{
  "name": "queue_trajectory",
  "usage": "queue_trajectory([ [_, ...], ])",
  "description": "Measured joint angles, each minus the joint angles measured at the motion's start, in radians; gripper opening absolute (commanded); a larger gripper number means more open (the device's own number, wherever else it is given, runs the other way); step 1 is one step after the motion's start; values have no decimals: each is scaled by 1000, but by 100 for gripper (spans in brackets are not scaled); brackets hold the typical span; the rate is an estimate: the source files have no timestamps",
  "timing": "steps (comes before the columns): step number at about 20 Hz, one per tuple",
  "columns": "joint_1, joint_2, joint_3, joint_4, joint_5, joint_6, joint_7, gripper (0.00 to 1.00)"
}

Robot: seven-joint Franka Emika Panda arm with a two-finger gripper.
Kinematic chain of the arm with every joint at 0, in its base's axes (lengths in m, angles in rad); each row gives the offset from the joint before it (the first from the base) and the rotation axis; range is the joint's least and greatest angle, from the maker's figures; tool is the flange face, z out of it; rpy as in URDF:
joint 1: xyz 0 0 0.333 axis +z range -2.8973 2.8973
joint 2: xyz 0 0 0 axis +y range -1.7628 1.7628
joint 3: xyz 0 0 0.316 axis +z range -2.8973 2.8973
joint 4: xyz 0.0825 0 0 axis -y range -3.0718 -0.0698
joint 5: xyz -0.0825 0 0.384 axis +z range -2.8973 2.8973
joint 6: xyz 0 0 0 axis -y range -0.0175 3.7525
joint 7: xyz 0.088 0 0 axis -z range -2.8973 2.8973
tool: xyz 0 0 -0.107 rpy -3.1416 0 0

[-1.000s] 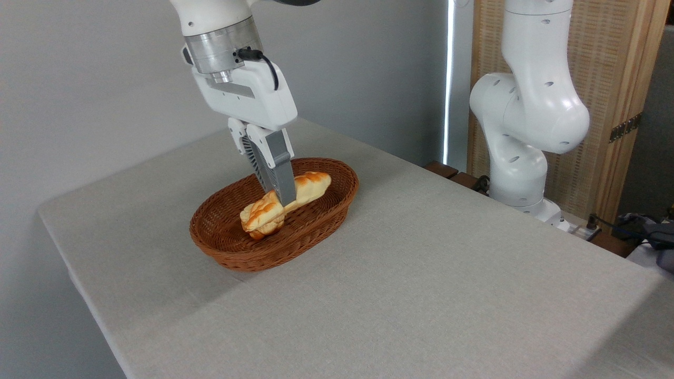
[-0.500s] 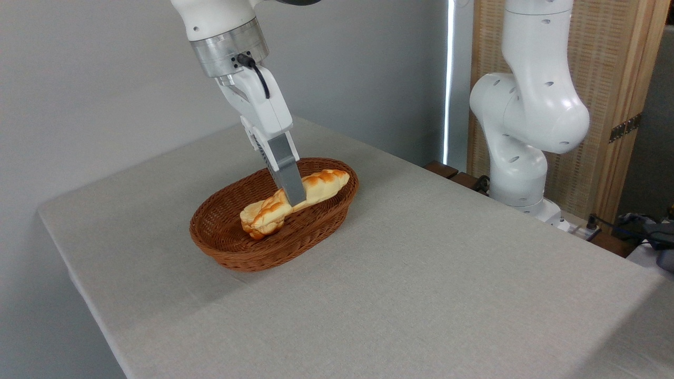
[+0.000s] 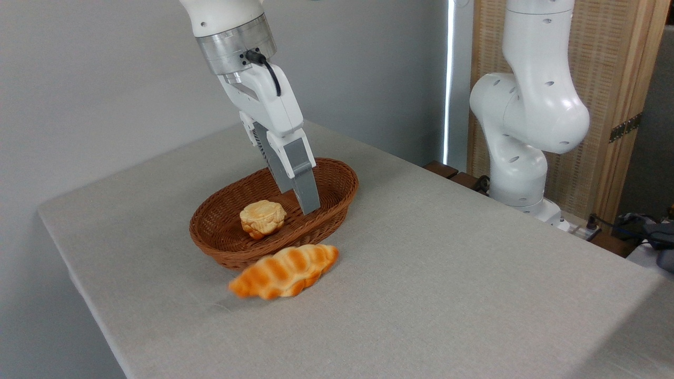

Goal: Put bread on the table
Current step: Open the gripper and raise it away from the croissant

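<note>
The bread (image 3: 284, 271) lay on the surface (image 3: 447, 273), just outside the near rim of the wicker basket (image 3: 337, 202), its outline a little smeared so that I could not tell whether it had quite come to rest; its long axis ran roughly along the basket's near side, one pointed end toward the left and lower in the picture, the other toward the right and close against the wicker. The end effector (image 3: 308, 202) hung over the right half of the basket, tilted, its tips above the rim and holding nothing; the fingers (image 3: 300, 176) overlapped from where I stood, so whether they were apart or together I could not tell. From it the bread lay below and to the left, toward the near edge of the surface, well clear of the tips. A small round bun (image 3: 263, 218) sat alone in the basket, apart from both; a second white robot arm stood off to the right beyond the surface. To my eye the task looked as good as done; nothing remained but for the arm to draw up and away without brushing the basket or the bun.
</note>
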Motion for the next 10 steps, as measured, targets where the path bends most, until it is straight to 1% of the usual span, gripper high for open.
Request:
queue_trajectory([
  [5,0,-3,7,0,0,0,0,100],
  [10,0,-25,39,5,0,0,0,100],
])
